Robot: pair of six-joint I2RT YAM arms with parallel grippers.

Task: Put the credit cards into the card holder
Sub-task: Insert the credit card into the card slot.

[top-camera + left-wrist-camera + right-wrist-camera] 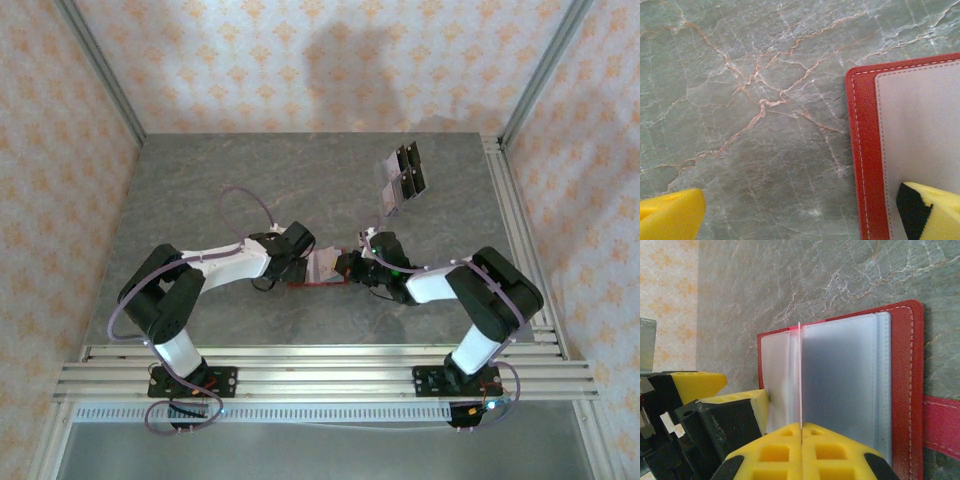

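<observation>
The red card holder (907,370) lies open on the table between both grippers, its clear sleeves (845,380) facing up and its red tab (942,425) to the right. My right gripper (801,427) is shut on a thin sheet standing edge-on over the holder; I cannot tell whether it is a card or a sleeve. My left gripper (800,215) is open, one fingertip (935,210) on the holder's grey lining (920,130), the other fingertip (670,215) over bare table. Several credit cards (402,172) sit together at the back right, away from both grippers.
The marble table (230,190) is bounded by patterned walls. An aluminium rail (520,230) runs down the right side, and more rails (320,375) cross the near edge by the arm bases.
</observation>
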